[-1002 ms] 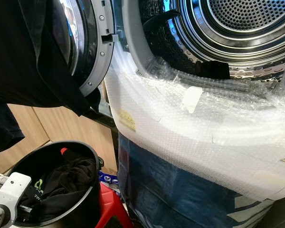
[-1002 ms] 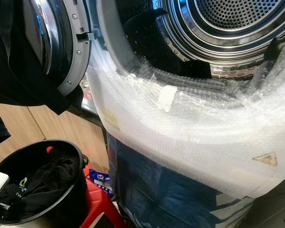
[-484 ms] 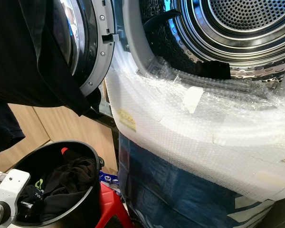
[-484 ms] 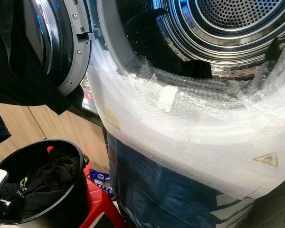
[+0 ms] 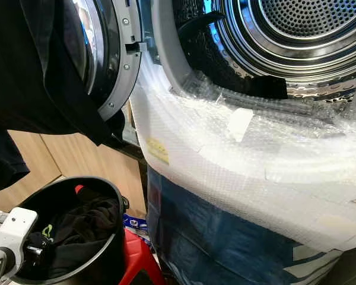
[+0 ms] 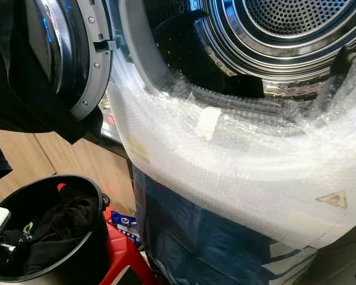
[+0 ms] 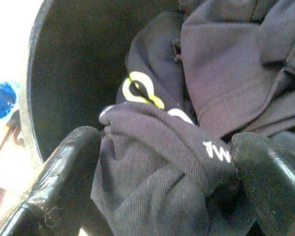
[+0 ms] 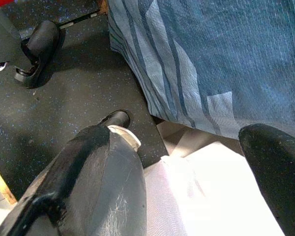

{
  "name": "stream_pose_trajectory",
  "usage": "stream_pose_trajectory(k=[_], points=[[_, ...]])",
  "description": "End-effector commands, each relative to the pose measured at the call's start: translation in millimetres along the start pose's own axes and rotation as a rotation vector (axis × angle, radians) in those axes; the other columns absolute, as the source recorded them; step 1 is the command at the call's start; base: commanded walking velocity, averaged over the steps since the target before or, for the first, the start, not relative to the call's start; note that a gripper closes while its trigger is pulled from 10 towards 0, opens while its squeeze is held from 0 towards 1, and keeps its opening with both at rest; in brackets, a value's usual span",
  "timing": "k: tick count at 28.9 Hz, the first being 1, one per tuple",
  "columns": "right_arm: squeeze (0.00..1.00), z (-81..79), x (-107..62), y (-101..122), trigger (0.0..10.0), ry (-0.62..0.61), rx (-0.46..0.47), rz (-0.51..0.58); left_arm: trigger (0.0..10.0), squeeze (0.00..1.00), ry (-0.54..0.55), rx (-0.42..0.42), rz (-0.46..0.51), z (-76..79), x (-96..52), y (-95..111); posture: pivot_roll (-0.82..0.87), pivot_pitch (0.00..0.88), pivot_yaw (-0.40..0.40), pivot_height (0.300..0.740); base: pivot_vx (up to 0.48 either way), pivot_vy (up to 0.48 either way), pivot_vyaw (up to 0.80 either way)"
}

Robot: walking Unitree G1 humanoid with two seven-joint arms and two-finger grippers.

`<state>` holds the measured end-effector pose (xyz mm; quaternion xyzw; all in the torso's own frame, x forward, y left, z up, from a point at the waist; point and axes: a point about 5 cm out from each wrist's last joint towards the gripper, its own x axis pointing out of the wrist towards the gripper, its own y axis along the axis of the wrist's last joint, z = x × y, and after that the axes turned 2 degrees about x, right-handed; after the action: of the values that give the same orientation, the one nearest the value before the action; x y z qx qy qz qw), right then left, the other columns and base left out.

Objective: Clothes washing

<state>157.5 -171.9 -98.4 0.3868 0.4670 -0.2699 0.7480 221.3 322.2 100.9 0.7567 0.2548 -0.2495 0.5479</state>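
The left gripper (image 7: pixel 157 162) has shifted a little sideways in the black bucket (image 5: pixel 107 249) over the last second, and its two fingers (image 7: pixel 64 167) now stand spread on either side of a fold of the dark garment (image 7: pixel 162 147) with yellow-green print, not yet pinched on it. That suggests the pick-up of the next piece for the drum (image 5: pixel 296 29) is just starting. Above the bucket, the washer door (image 5: pixel 115 59) hangs open with black cloth (image 5: pixel 29 77) draped over it. The right gripper (image 8: pixel 187 172) hangs idle, fingers apart, near the floor. How much clothing lies lower in the bucket is hidden, and the dark shape at the drum's lip is probably a garment
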Motion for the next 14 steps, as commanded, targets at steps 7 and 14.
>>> stream_pose_trajectory(k=[7,14], points=[[0.00,-3.1,-0.1,-1.2,10.0,0.010,-0.002,0.000,4.9,0.00,-0.014,-0.032,0.020,-3.6,1.3,2.5,0.25,0.016,0.047,0.740,0.000,0.000,0.00],[0.00,-4.4,0.0,1.8,10.0,0.013,-0.003,0.010,0.0,0.00,-0.021,-0.027,0.036,-5.1,1.7,7.4,0.25,0.016,0.048,0.740,0.000,0.000,0.00]])
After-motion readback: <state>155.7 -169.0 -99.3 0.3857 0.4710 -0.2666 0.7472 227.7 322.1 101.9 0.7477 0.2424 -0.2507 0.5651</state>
